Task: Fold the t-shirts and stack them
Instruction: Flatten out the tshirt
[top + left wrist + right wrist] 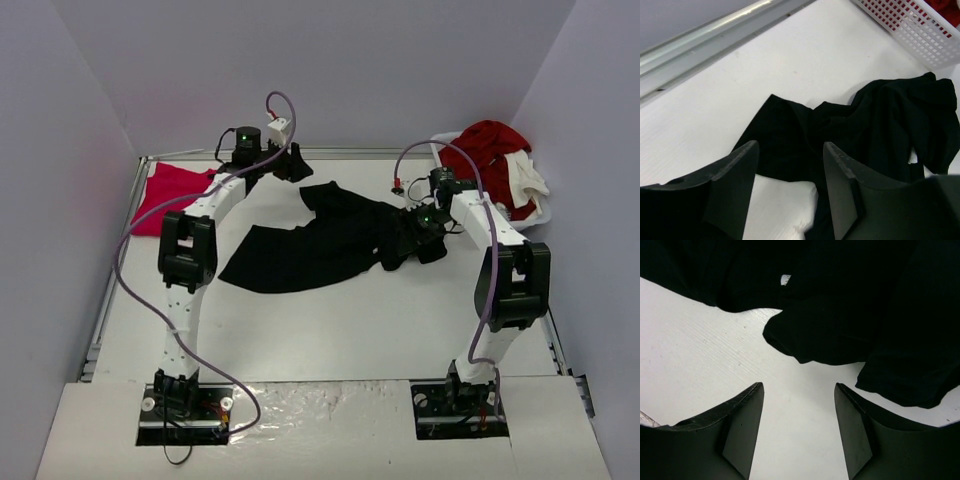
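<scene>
A: How many t-shirts?
B: Two. One black t-shirt (300, 255) at the middle of the desk (350, 330), one pink-red t-shirt (165, 195) at its far left corner.
A: The jaws?
B: Left jaws, right jaws, both partly open and holding nothing.

The black t-shirt (320, 240) lies unfolded and crumpled across the middle of the table (350, 330). Its near-left part is spread fairly flat, and its far-right part is bunched in deep folds. The pink-red t-shirt (165, 195) lies mostly flat at the table's far left edge, well apart from the black one.
</scene>
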Robot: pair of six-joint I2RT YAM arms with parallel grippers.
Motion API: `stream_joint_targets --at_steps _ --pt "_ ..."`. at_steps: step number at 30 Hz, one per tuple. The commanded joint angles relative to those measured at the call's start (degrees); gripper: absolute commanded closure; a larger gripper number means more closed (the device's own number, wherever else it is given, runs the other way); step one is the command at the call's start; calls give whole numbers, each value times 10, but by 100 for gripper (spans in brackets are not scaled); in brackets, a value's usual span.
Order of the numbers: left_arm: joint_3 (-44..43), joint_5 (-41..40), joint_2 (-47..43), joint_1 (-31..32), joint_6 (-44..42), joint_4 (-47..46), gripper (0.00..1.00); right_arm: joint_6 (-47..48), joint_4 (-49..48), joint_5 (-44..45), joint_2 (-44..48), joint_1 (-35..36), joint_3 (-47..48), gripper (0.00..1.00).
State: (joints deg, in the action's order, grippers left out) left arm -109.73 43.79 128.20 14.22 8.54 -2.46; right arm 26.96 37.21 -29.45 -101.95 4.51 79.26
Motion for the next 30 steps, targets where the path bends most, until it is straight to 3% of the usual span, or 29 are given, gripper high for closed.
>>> stream_joint_targets --at_steps 1,7,14,17,21,30 --pt "-89 89 57 9 71 -59 48 12 25 -1 -12 1 3 46" --pt "-127 208 111 25 90 -110 50 12 27 11 -43 1 6 47" --pt "-116 253 135 39 156 -242 53 13 35 19 -66 3 8 49" --pt "-134 249 145 46 148 -245 53 14 37 21 -66 4 8 49" --pt "-165 229 167 53 114 -208 52 17 38 24 -62 4 4 49" --pt "-218 137 185 61 -81 -10 52 24 40 25 -72 4 4 49"
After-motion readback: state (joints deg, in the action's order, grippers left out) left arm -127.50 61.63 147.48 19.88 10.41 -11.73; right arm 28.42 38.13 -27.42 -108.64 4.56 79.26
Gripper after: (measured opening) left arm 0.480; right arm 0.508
